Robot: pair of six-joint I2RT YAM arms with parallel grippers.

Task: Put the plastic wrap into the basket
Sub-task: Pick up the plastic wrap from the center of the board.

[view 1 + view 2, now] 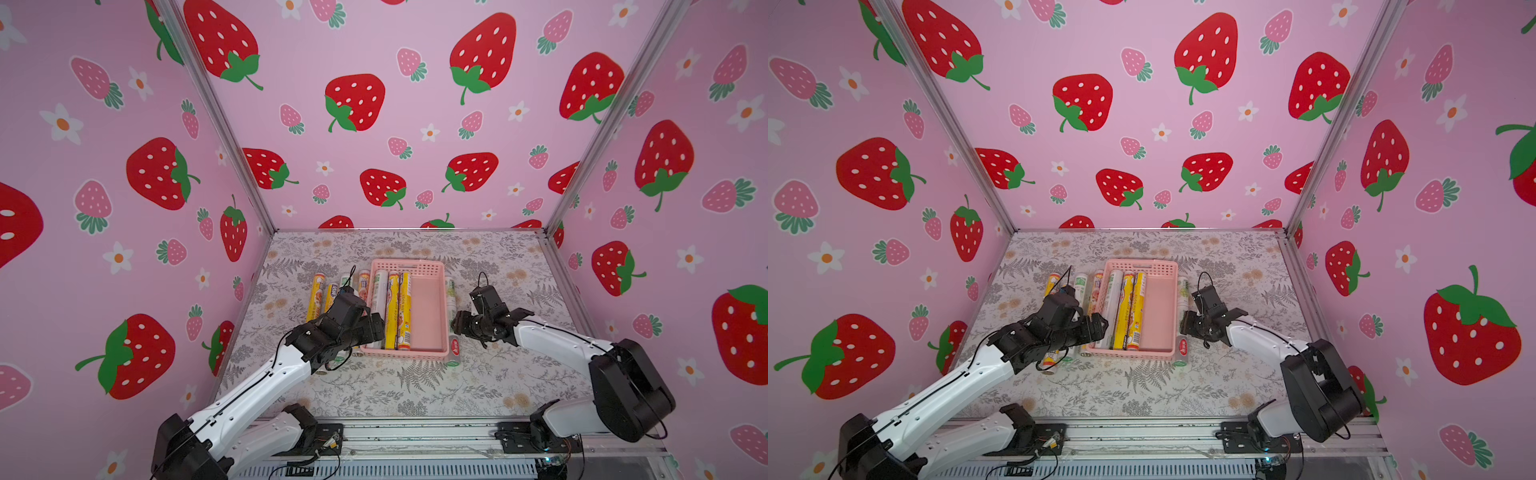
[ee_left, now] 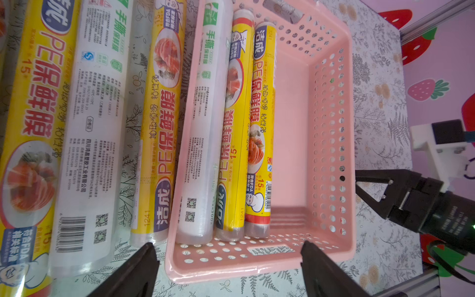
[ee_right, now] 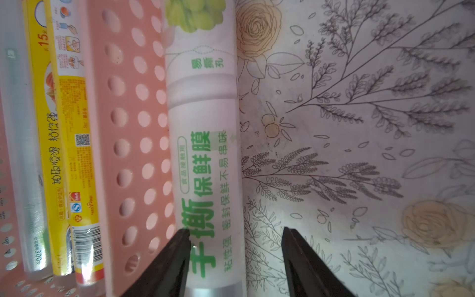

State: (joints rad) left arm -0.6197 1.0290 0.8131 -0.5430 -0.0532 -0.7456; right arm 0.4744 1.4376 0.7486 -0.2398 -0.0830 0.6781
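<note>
Three rolls of plastic wrap already lie side by side in the left half of the pink basket (image 1: 428,307): a white roll (image 2: 203,128) and two yellow rolls (image 2: 234,133). The right half of the basket is bare. To its left, some loose rolls (image 1: 316,299), yellow and white, wait on the surface (image 1: 415,386); I count about four. One more, a green-lettered roll (image 3: 203,154), lies lengthways just outside the basket's right wall. It is so close that I cannot tell whether it touches.

To my eye the step in hand is picking up that green-lettered roll. The right tool (image 3: 235,232) sits low over the roll's middle and straddles it, jaws apart. One finger is tucked into the seam between roll and basket wall, at the roll's side. The other stands off on the surface side with a clear gap. So nothing is gripped yet.

The next move calls for closing on the roll, lifting it clear of the rim and laying it lengthways in the bare half. The grip is near the roll's middle, so I'd expect the roll to stay about level. The inner finger also has little room beside the wall.

The left tool (image 2: 228,246) hovers above the basket's near-left corner, jaws spread wide, holding nothing.
</note>
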